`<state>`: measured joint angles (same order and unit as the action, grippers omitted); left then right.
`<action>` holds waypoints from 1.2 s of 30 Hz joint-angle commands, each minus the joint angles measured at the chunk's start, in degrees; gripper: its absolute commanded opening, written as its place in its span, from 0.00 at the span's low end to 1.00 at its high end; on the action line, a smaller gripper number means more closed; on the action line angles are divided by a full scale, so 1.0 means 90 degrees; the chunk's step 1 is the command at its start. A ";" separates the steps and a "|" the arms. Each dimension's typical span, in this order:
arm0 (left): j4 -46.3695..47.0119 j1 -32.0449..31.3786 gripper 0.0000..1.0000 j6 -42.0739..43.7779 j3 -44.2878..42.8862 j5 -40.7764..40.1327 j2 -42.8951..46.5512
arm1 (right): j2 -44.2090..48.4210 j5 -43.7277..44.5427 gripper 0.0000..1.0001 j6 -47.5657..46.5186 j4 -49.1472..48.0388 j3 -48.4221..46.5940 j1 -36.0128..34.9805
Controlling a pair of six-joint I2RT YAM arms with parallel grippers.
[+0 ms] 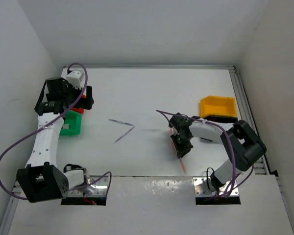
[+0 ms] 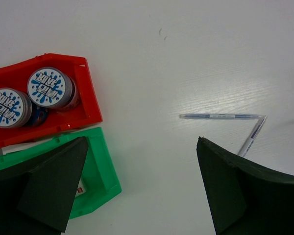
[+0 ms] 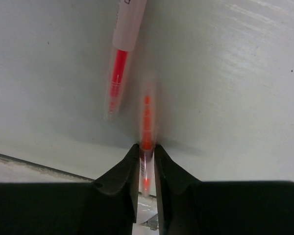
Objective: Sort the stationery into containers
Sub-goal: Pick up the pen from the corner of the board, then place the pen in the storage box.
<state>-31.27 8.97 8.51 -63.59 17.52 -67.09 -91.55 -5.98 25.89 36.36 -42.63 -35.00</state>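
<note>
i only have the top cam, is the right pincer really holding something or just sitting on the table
Observer: Holding. The right wrist view shows the right pincer shut on a thin orange pen.
Operator: ok, anything sorted on the left yet, cant see it from up here
Observer: Yes. In the left wrist view, two jars with blue-white lids lie side by side in the red bin.
Operator: left pincer carrying anything
Observer: No. The left pincer is open and empty, hanging partly over the green bin.
</note>
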 commanded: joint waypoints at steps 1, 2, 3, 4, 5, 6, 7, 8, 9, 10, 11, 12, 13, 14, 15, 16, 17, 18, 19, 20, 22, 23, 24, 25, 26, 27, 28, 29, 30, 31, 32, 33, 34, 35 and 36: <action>0.0115 -0.0059 1.00 -0.0057 0.0064 0.0006 0.0169 | -0.0004 0.0059 0.16 0.0014 -0.0124 -0.0156 0.0051; 0.0144 -0.0050 1.00 -0.0067 0.0093 0.0007 0.0150 | 0.0016 0.0068 0.14 -0.0005 -0.0143 -0.0117 0.0071; 0.0144 -0.0050 1.00 -0.0086 0.0093 0.0026 0.0140 | 0.0025 0.0098 0.14 -0.0015 -0.0163 -0.0097 0.0090; 0.0163 -0.0050 1.00 -0.0096 0.0093 0.0026 0.0121 | 0.0006 0.0127 0.14 -0.0015 -0.0182 -0.0078 0.0110; 0.0163 -0.0059 1.00 -0.0087 0.0093 0.0036 0.0111 | -0.0023 0.0127 0.13 -0.0044 -0.0182 -0.0058 0.0158; 0.0173 -0.0059 1.00 -0.0096 0.0093 0.0036 0.0101 | -0.0043 0.0108 0.13 -0.0054 -0.0182 -0.0048 0.0188; 0.0164 -0.0050 1.00 -0.0096 0.0084 0.0036 0.0082 | -0.0062 0.0088 0.13 -0.0074 -0.0192 -0.0039 0.0227; 0.0163 -0.0050 1.00 -0.0096 0.0083 0.0036 0.0062 | -0.0111 0.0049 0.12 -0.0113 -0.0163 -0.0058 0.0305; 0.0163 -0.0050 1.00 -0.0077 0.0083 0.0036 0.0062 | -0.0131 -0.0038 0.02 -0.0171 -0.0163 -0.0087 0.0354; 0.0173 -0.0050 1.00 -0.0067 0.0064 0.0036 0.0062 | -0.0131 -0.0174 0.00 -0.0317 -0.0124 -0.0126 0.0451; 0.0164 -0.0040 1.00 -0.0038 0.0054 0.0036 0.0062 | -0.0140 -0.0253 0.00 -0.0405 -0.0085 -0.0262 0.0490; 0.0163 -0.0059 1.00 -0.0009 0.0054 0.0065 0.0072 | -0.0121 -0.0312 0.00 -0.0483 -0.0036 -0.0340 0.0530; 0.0144 -0.0059 1.00 0.0050 0.0054 0.0094 0.0072 | -0.0053 -0.0428 0.00 -0.0639 0.0070 -0.0448 0.0636; 0.0125 -0.0050 1.00 0.0128 0.0035 0.0153 0.0091 | 0.0092 -0.0517 0.00 -0.0766 0.0158 -0.0700 0.0715; 0.0115 -0.0050 1.00 0.0177 0.0025 0.0201 0.0091 | 0.0200 -0.0682 0.00 -0.1086 0.0304 -0.0857 0.0870; 0.0124 -0.0050 1.00 0.0235 0.0035 0.0260 0.0120 | 0.0404 -0.0761 0.00 -0.1273 0.0383 -0.1236 0.0930; 0.0144 -0.0059 1.00 0.0236 0.0054 0.0290 0.0140 | 0.0484 -0.0829 0.00 -0.1700 0.0490 -0.1472 0.1008; 0.0202 -0.0059 1.00 0.0226 0.0073 0.0309 0.0130 | 0.0533 -0.0936 0.00 -0.1888 0.0704 -0.1996 0.1153; 0.0241 -0.0059 1.00 0.0168 0.0083 0.0329 0.0121 | 0.0562 -0.1015 0.00 -0.2122 0.0803 -0.2282 0.1261; 0.0271 -0.0059 1.00 0.0138 0.0093 0.0358 0.0111 | 0.0563 -0.1160 0.00 -0.2357 0.0959 -0.2604 0.1388; 0.0320 -0.0059 1.00 0.0070 0.0084 0.0446 0.0052 | 0.0514 -0.1367 0.00 -0.3059 0.1155 -0.3464 0.1837; 0.0349 -0.0059 1.00 0.0050 0.0074 0.0475 0.0023 | 0.0446 -0.1386 0.00 -0.3507 0.1146 -0.3718 0.1993; 0.0359 -0.0059 1.00 0.0031 0.0054 0.0485 -0.0006 | 0.0407 -0.1387 0.00 -0.3763 0.1039 -0.4117 0.2314; 0.0417 -0.0069 1.00 -0.0008 0.0054 0.0514 -0.0026 | 0.0358 -0.1290 0.00 -0.4026 0.0932 -0.4285 0.2443; 0.0437 -0.0069 1.00 -0.0037 0.0054 0.0524 -0.0026 | 0.0309 -0.1221 0.00 -0.4580 0.0795 -0.4432 0.2589; 0.0485 -0.0089 1.00 -0.0057 0.0054 0.0534 -0.0055 | 0.0183 -0.1182 0.00 -0.4885 0.0581 -0.4675 0.2832; 0.0505 -0.0089 1.00 -0.0086 0.0064 0.0563 -0.0075 | 0.0124 -0.1172 0.00 -0.5159 0.0463 -0.4735 0.2970; 0.0505 -0.0108 1.00 -0.0096 0.0074 0.0583 -0.0094 | 0.0075 -0.1162 0.00 -0.5790 0.0191 -0.4774 0.3213; 0.0515 -0.0128 1.00 -0.0106 0.0083 0.0583 -0.0104 | -0.0042 -0.1143 0.00 -0.6135 0.0063 -0.4755 0.3351; 0.0515 -0.0128 1.00 -0.0106 0.0103 0.0602 -0.0094 | -0.0101 -0.1123 0.00 -0.6457 -0.0083 -0.4726 0.3478; 0.0515 -0.0137 1.00 -0.0096 0.0113 0.0602 -0.0085 | -0.0159 -0.1094 0.00 -0.6954 -0.0375 -0.4687 0.3740; 0.0505 -0.0138 1.00 -0.0067 0.0142 0.0583 -0.0065 | -0.0344 -0.1123 0.00 -0.7152 -0.0465 -0.4745 0.3859; 0.0505 -0.0147 1.00 -0.0057 0.0142 0.0563 -0.0046 | -0.0481 -0.1171 0.00 -0.7357 -0.0437 -0.4842 0.4073; 0.0515 -0.0147 1.00 -0.0028 0.0161 0.0544 -0.0026 | -0.0598 -0.1249 0.00 -0.7610 -0.0359 -0.5046 0.4297; 0.0505 -0.0147 1.00 -0.0018 0.0171 0.0486 -0.0026 | -0.0841 -0.1318 0.00 -0.7671 -0.0339 -0.5155 0.4435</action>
<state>-28.99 8.27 8.36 -62.37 21.47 -68.14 -94.98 -16.49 -32.08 35.59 -85.41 1.56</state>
